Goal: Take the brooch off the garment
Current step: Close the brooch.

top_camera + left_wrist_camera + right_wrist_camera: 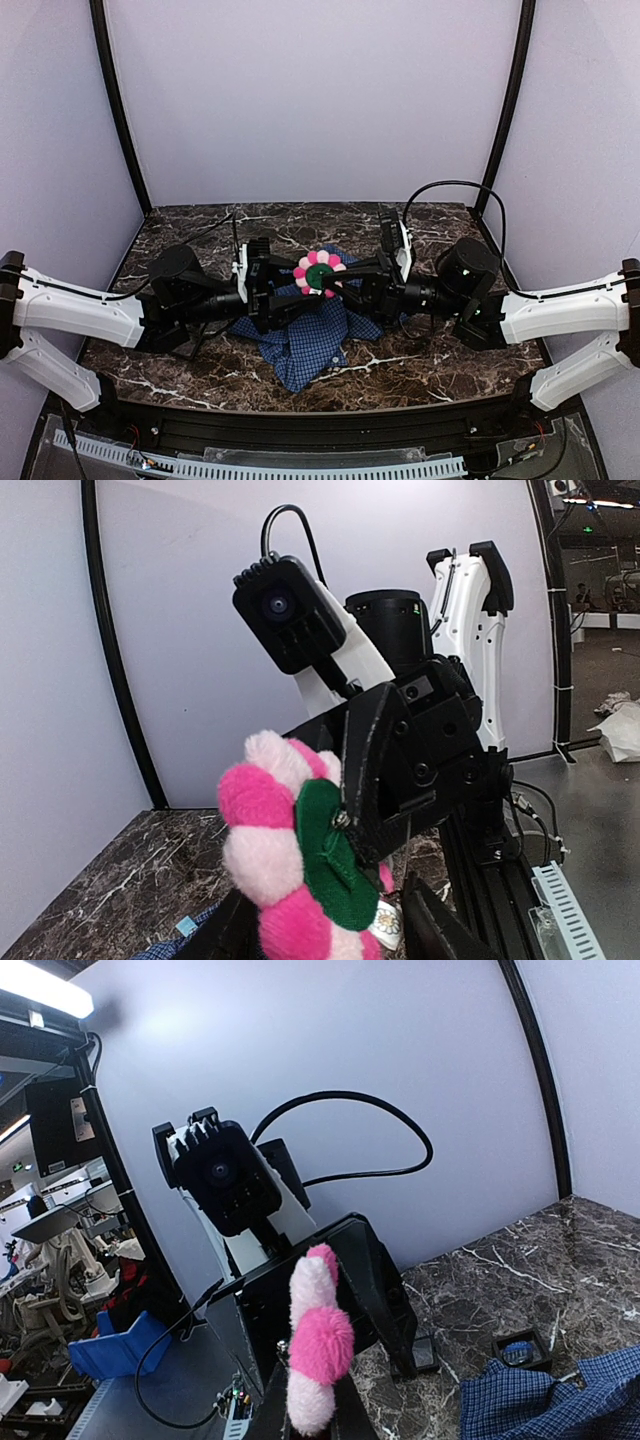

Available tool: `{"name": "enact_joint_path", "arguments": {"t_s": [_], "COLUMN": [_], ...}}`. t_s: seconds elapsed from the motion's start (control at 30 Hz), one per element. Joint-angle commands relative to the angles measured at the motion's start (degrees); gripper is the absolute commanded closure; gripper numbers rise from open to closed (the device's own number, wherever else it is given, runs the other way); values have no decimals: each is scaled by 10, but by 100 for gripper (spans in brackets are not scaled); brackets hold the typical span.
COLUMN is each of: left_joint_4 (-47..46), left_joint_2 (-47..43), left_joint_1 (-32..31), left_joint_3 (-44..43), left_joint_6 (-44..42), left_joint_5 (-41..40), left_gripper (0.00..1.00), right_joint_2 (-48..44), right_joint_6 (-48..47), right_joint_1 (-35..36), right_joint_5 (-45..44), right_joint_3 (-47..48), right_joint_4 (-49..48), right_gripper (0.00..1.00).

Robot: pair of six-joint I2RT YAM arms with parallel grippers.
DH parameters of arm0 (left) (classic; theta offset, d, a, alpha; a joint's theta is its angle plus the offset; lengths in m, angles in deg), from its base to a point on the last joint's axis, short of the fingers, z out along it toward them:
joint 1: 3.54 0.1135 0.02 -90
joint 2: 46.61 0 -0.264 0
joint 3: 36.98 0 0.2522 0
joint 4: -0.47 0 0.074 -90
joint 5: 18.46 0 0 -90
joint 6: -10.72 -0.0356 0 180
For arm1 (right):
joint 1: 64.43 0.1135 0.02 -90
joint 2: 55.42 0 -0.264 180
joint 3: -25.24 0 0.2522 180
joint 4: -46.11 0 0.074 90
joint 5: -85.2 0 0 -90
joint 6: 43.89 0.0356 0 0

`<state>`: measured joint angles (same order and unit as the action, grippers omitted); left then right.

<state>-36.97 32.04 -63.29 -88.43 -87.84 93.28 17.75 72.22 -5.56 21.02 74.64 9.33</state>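
The brooch [318, 272], a fluffy flower of pink and pale petals with a green centre, hangs in the air above the garment [300, 345], a blue checked shirt crumpled on the marble. My right gripper [336, 281] is shut on it; in the right wrist view the brooch [320, 1345] stands edge-on between the fingers [275, 1410], apart from the shirt [545, 1400]. My left gripper [290, 287] faces it from the other side. In the left wrist view its fingers [440, 920] flank the brooch [290, 865] with a gap still showing.
Two small black square trays [520, 1348] [425, 1352] sit on the marble beside the shirt. The shirt's light-blue tag [186, 925] shows low in the left wrist view. White booth walls and black corner posts [118, 110] surround the table.
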Motion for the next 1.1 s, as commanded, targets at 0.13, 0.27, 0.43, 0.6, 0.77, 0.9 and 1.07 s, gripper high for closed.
{"name": "enact_joint_path", "arguments": {"t_s": [0.13, 0.27, 0.43, 0.6, 0.77, 0.9, 1.07], "left_joint_4": [-3, -1, 1, 4, 9, 14, 14], "left_joint_2": [-16, -17, -16, -14, -11, -7, -1], "left_joint_1": [-1, -1, -1, -1, -2, -2, -1], "left_joint_3": [-3, -5, -5, -7, -13, -18, -23], "left_joint_6": [5, 7, 9, 12, 11, 10, 10], "left_joint_5": [-10, -14, -18, -14, -8, -3, -3], "left_gripper": [59, 64, 71, 72, 67, 62, 60], "right_joint_2": [0, -1, 0, -2, 0, 2, 4], "right_joint_6": [4, 2, 1, 0, 0, -1, -1], "right_joint_1": [3, 3, 3, 2, 3, 3, 3], "right_joint_5": [-4, -12, -16, -26, -38, -43, -45], "right_joint_3": [1, 1, 1, -1, -1, 1, 3], "right_joint_4": [-12, -9, -7, -7, -4, -3, -1], "right_gripper": [100, 100, 100, 100, 100, 100, 100]}}
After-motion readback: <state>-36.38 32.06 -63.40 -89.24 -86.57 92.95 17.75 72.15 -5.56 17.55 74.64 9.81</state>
